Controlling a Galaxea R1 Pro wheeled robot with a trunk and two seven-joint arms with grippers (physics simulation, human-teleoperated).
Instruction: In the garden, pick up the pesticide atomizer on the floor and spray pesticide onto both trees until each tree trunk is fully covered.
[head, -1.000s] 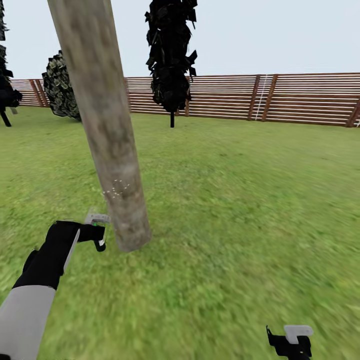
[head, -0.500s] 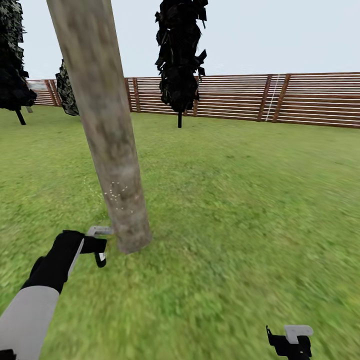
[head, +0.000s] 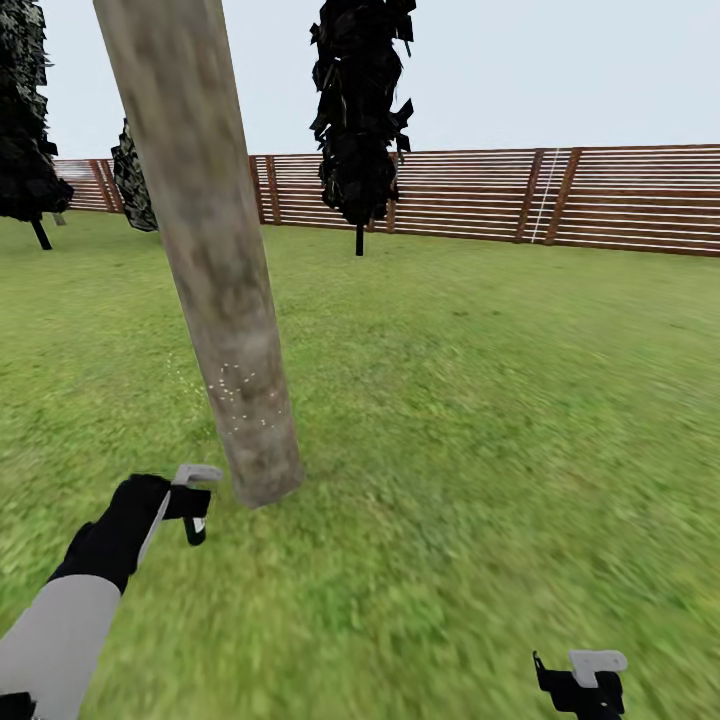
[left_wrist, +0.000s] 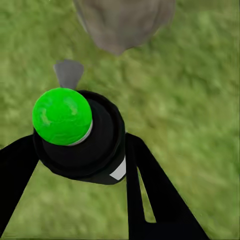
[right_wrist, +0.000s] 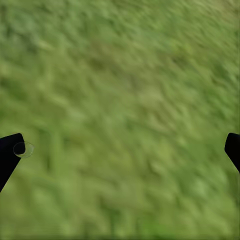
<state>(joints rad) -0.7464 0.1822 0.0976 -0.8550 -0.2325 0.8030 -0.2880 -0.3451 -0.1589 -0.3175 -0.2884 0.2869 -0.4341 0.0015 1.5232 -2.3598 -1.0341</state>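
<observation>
The left hand is clamped around the pesticide atomizer, whose black body and green top sit between its dark fingers, low over the grass just beside the base of the tree trunk. A faint patch of white specks dots the trunk above it. The right hand hangs well apart over the grass, fingers spread wide with nothing between them.
</observation>
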